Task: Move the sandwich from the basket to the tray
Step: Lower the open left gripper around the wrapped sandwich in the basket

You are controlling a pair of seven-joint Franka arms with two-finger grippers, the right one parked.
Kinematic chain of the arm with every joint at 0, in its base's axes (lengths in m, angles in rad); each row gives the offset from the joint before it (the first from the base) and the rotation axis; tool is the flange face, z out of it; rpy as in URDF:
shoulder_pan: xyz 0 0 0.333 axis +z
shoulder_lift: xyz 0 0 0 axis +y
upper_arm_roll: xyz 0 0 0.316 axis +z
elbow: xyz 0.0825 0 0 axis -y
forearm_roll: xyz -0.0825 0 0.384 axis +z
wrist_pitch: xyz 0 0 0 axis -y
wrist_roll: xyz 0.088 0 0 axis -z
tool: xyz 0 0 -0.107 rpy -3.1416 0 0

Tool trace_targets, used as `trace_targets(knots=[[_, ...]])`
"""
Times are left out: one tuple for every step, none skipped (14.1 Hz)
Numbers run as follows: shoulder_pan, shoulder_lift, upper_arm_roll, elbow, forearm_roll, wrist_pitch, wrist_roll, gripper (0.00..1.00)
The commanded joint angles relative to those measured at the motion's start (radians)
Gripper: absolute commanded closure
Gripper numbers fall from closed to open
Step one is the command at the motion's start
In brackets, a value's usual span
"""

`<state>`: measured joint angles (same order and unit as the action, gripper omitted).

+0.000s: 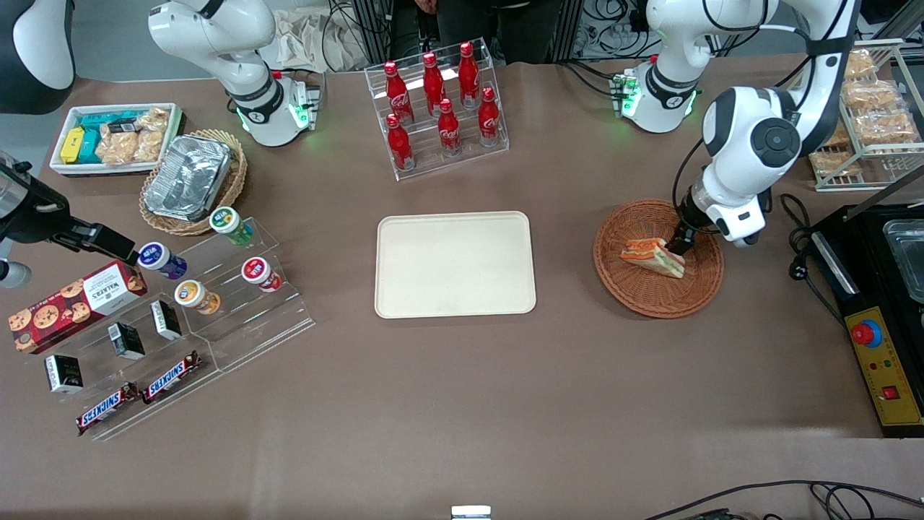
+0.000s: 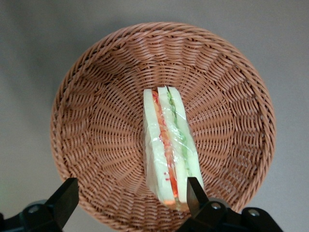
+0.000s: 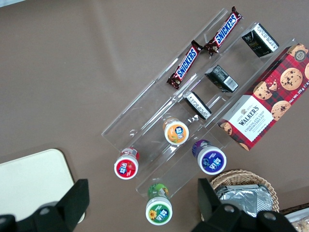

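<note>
The sandwich [image 1: 653, 256] [image 2: 169, 145], a plastic-wrapped wedge with orange and green filling, lies on edge in the round reddish-brown basket [image 1: 650, 307] [image 2: 96, 72]. My left gripper [image 1: 678, 245] [image 2: 130, 191] hangs open well above the basket, over the end of the sandwich that points toward the working arm's end of the table. In the left wrist view one finger [image 2: 195, 195] overlaps that end, and the other finger [image 2: 67, 198] stands wide of it over bare wicker. The cream tray [image 1: 455, 263] lies flat beside the basket, toward the parked arm's end, with nothing on it.
A clear rack of red cola bottles [image 1: 440, 108] stands farther from the front camera than the tray. A black control box with a red button [image 1: 881, 361] and a wire rack of snacks [image 1: 873, 115] sit at the working arm's end. An acrylic stand with cups and candy bars [image 1: 180, 303] sits at the parked arm's end.
</note>
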<state>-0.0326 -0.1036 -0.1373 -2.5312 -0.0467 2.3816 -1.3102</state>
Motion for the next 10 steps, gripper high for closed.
trace_targets(knots=[[-0.001,0.021,-0.004,-0.02,-0.038,0.068,-0.032,0.01],[-0.004,0.025,-0.004,-0.018,-0.054,0.079,-0.032,0.01],[-0.006,0.039,-0.004,-0.017,-0.062,0.097,-0.032,0.01],[-0.006,0.054,-0.004,-0.014,-0.062,0.114,-0.032,0.01],[-0.007,0.067,-0.005,-0.014,-0.064,0.135,-0.034,0.01],[-0.007,0.08,-0.005,-0.014,-0.065,0.146,-0.034,0.01],[-0.007,0.093,-0.005,-0.009,-0.076,0.155,-0.034,0.01],[-0.007,0.105,-0.005,-0.009,-0.081,0.166,-0.034,0.01],[-0.009,0.116,-0.005,-0.009,-0.081,0.171,-0.034,0.01],[-0.007,0.126,-0.005,-0.008,-0.082,0.178,-0.034,0.01]])
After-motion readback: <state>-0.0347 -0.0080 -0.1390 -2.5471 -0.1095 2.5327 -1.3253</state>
